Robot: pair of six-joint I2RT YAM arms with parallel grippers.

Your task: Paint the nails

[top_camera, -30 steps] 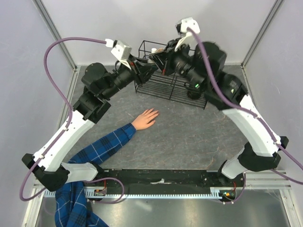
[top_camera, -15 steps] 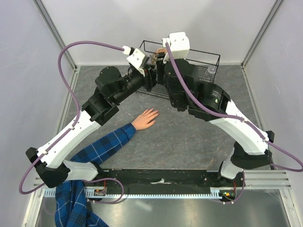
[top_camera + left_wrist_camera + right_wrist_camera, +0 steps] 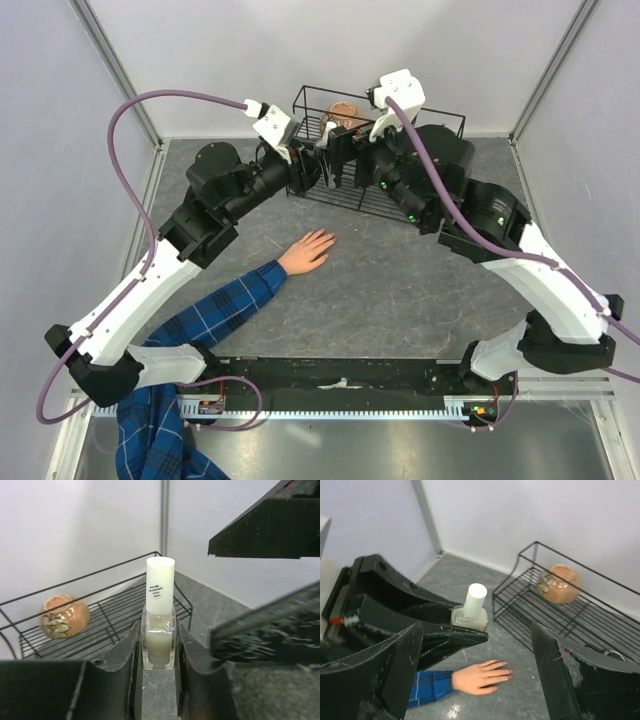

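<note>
Now grips bottle (image 3: 160,587) in left gripper (image 3: 159,632), high beyond hand (image 3: 480,676), holds right gripper (image 3: 477,630) wide; risks tipping bottle if closing off-centre.

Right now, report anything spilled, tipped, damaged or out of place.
Nothing stands out. The small clear bottle stands upright with its white cap on, clamped in the left gripper, and no spill shows. The hand lies flat on the table. The round brown pot sits inside the wire rack.
</note>
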